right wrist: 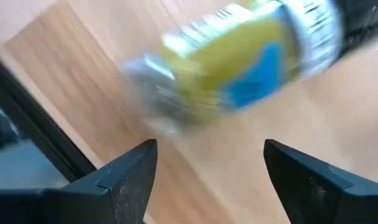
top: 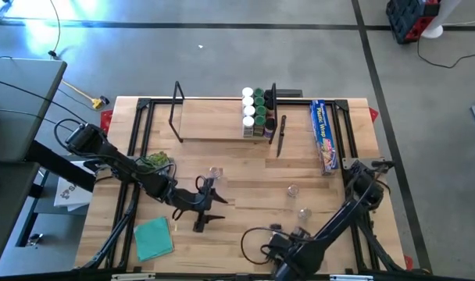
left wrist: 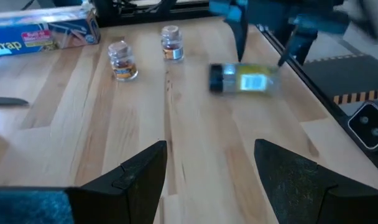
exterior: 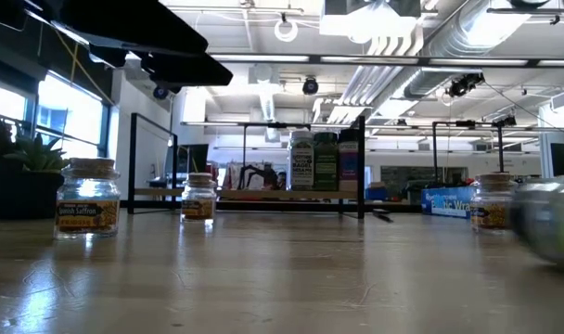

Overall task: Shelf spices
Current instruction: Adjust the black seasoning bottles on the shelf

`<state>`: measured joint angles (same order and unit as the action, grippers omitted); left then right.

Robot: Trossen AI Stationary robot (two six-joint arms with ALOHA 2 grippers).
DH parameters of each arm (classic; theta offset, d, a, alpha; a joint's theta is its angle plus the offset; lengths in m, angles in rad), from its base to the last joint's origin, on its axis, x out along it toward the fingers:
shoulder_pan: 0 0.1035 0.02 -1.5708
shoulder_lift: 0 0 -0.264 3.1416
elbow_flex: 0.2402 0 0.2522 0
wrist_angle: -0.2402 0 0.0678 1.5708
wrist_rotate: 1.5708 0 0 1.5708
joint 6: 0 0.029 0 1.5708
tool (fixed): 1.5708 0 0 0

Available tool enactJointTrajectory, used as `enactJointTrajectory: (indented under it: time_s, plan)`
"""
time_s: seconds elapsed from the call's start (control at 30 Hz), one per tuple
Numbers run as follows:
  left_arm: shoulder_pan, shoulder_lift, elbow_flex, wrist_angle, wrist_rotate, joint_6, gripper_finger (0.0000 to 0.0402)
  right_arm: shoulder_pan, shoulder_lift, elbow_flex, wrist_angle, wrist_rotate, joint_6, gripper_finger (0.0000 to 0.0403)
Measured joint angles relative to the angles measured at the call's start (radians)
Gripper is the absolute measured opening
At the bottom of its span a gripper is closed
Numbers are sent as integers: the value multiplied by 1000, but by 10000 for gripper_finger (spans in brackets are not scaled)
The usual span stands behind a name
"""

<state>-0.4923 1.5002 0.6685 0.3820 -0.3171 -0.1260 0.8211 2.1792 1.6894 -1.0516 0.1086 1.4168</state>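
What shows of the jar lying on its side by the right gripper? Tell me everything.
The jar is small and cylindrical, seemingly clear, with a yellow label bearing a blue patch and a dark lid at one end. It lies on its side on the wooden tabletop, near the table's front edge. It is just ahead of the open right gripper, not between its fingers. Whether they touch it cannot be told.
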Motion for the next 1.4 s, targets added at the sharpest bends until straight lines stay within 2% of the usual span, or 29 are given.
enactJointTrajectory:
  time_s: [0.17,0.3,0.43,0.57,0.63,0.77,0.9,1.13,1.4]
  plan:
    - [-1,18,1,24,17,-45,239,-28,-18,0,-71,-8,-212,288]
    - [6,90,0,66,55,-110,239,-29,-19,0,-149,-12,-231,288]
    - [25,215,0,204,128,-142,239,-19,-28,0,-161,0,-246,288]
    - [52,341,32,373,223,-17,239,-20,-33,0,-110,3,-233,288]
    - [70,393,88,370,255,67,239,-18,-33,-2,-57,33,-167,288]
    - [115,500,233,339,335,245,239,22,-28,-3,10,158,25,288]
    - [151,579,353,293,412,411,242,42,-14,-3,-2,186,110,288]
    - [196,661,460,292,576,529,271,28,30,-4,32,212,67,285]
    - [225,734,538,290,619,554,299,2,34,-4,31,233,-51,239]
